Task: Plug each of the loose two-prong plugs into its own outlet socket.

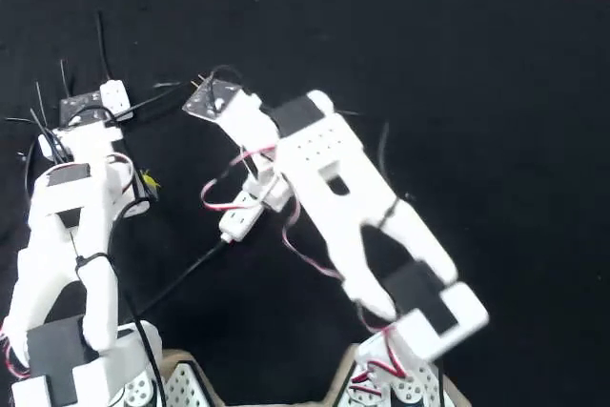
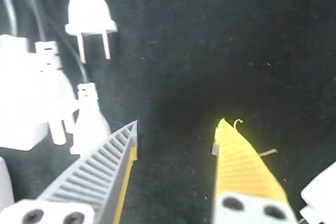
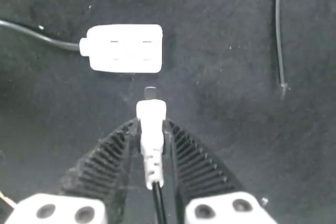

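Observation:
My right gripper (image 3: 151, 124) is shut on a white two-prong plug (image 3: 151, 121), whose prongs point at a white outlet socket (image 3: 125, 48) lying just ahead on the black cloth, with a small gap between them. From above, this gripper (image 1: 262, 183) hovers over the same socket (image 1: 238, 223) near the table's middle. My left gripper (image 2: 176, 127) is open above bare cloth, with nothing between its grey and yellow fingers. A loose white plug (image 2: 89, 9) lies beyond it, prongs showing. Beside that, two white plugs (image 2: 86, 121) lie next to a white power block (image 2: 18, 108).
The socket's black cord (image 1: 176, 278) runs toward the front left of the table. A thin black wire (image 3: 281, 30) lies off to one side of the right gripper. Several black wires (image 1: 48, 121) trail around the left arm. The black cloth (image 1: 477, 92) covers the whole table.

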Robot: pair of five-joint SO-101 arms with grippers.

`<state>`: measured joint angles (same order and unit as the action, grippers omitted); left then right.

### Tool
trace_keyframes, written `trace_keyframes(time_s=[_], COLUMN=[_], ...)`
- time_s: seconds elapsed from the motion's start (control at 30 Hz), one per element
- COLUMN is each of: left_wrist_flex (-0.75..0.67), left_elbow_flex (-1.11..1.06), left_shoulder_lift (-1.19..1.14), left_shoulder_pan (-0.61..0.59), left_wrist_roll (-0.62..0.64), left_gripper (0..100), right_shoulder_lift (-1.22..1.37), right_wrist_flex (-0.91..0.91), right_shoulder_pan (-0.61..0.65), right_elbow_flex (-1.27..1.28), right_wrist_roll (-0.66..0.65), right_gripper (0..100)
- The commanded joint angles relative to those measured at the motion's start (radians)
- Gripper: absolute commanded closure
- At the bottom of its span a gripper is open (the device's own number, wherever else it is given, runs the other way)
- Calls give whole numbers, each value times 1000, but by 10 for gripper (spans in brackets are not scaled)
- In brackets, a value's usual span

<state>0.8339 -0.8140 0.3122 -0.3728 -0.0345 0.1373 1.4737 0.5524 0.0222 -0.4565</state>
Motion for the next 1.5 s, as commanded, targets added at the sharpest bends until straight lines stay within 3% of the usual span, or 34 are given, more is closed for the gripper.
trace_keyframes(time_s=[0.0,0.17,0.4,0.73,1.47], left_wrist_flex=[-34,-43,-117,-244,-242], left_elbow_flex=[36,-76,-199,-435,-464], left_shoulder_lift=[5,15,95,368,382], left_shoulder_pan=[-19,-48,-47,24,30], left_wrist_roll=[11,-106,-66,-74,-127], left_gripper=[762,762,762,762,762], right_shoulder_lift=[54,19,-7,82,176], right_wrist_flex=[25,5,-2,3,5], right_shoulder_pan=[-8,5,104,103,103], right_elbow_flex=[-101,-85,-91,-160,-200], right_wrist_roll=[-6,-12,-12,-94,-153], right_gripper=[988,988,988,988,988])
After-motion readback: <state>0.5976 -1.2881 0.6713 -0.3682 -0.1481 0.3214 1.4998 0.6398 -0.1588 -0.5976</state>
